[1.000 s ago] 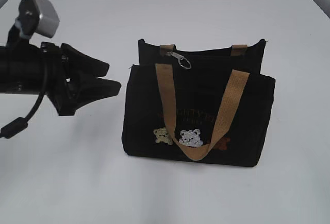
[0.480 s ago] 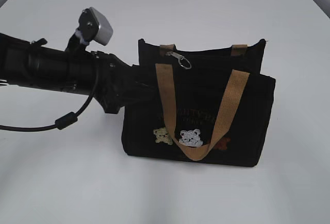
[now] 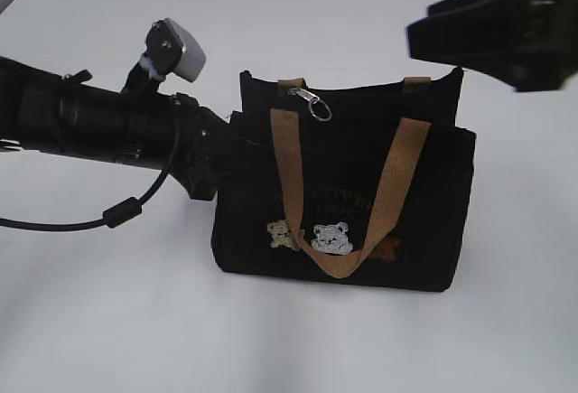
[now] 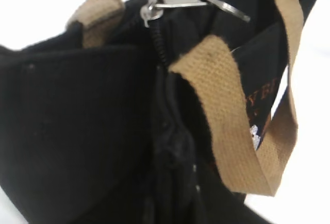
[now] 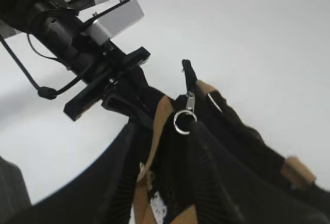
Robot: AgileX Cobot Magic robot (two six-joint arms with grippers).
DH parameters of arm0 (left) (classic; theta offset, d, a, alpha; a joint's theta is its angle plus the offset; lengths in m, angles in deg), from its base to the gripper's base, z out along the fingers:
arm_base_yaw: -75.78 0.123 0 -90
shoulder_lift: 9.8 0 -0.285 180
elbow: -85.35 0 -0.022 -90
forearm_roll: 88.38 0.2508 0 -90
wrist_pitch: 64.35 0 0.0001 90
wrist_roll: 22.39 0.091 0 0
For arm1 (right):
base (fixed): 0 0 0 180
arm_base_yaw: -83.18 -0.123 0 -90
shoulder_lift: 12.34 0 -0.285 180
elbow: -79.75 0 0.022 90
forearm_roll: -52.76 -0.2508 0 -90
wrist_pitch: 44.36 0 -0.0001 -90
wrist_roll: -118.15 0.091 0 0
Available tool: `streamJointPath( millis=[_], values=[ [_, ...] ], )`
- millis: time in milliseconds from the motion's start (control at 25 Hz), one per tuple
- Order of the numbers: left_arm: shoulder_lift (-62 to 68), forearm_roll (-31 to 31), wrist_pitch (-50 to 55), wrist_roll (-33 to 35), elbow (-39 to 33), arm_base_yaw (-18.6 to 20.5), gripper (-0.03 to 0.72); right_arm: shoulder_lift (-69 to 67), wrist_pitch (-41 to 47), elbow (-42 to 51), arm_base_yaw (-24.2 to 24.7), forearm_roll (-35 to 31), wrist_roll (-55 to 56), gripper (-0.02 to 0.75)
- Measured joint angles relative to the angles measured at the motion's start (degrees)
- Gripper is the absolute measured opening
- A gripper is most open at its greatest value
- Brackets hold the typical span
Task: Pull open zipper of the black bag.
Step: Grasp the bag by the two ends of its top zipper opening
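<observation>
The black bag (image 3: 433,203) stands upright on the white table, its tan handles (image 3: 287,167) hanging over the front with the bear patches. The zipper's silver pull (image 3: 312,102) lies near the left end of the top edge. In the left wrist view the pull (image 4: 180,0) sits above the zip line (image 4: 160,49). My left gripper (image 3: 226,145) is shut on the bag's upper left end, with bunched fabric between its jaws. My right gripper (image 3: 456,50) hangs open above the bag's right end, holding nothing. In its own view the pull's ring (image 5: 181,121) shows between the spread fingers.
The white tabletop (image 3: 108,321) stretches all round the bag. My left arm comes in low from the left with its wrist camera (image 3: 176,50) on top and a cable (image 3: 117,212) looping under it.
The left gripper reached the bag's left end and closed on it. The bag shifted slightly. The right gripper has come into view at the upper right.
</observation>
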Motion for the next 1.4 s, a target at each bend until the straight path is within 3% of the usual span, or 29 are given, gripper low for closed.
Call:
streamJointPath(
  millis=[240,480,640,760,840,1120,1160,1240,1400],
  values=[
    [-2.0,1.6,-1.8,-0.5,0.0,-0.1,0.063,-16.3,-15.3,-7.9,-13.6,8.3,-0.9,0.267],
    [-2.1,1.8,-2.1,-0.5,0.0,-0.1,0.063,-22.6,-27.1,-8.2,-19.5,13.3,-1.2,0.379],
    [-2.1,1.8,-2.1,-0.5,0.0,-0.1,0.063,-25.3,-30.0,-8.3,-21.5,13.6,-2.2,0.406],
    [-2.1,1.8,-2.2,-0.5,0.0,-0.1,0.063,-25.9,-32.1,-8.3,-21.8,13.6,-2.5,0.355],
    [-2.1,1.7,-2.2,-0.5,0.0,-0.1,0.063,-25.9,-34.5,-8.3,-21.8,13.6,-2.5,0.232],
    [-2.1,2.0,-1.8,-0.5,0.0,-0.1,0.063,-21.3,-35.0,-8.3,-21.8,13.5,-1.0,0.207],
    [-2.1,2.0,-1.9,-0.5,0.0,-0.1,0.063,-20.2,-33.8,-8.3,-21.3,13.5,-0.3,0.111],
    [-2.1,2.0,-2.1,-0.5,0.0,-0.1,0.063,-17.9,-29.1,-8.3,-19.4,13.5,2.9,0.013],
    [-2.1,2.0,-2.1,-0.5,0.0,-0.1,0.063,-15.2,-13.8,-8.3,-9.2,17.2,13.8,-0.001]
  ],
)
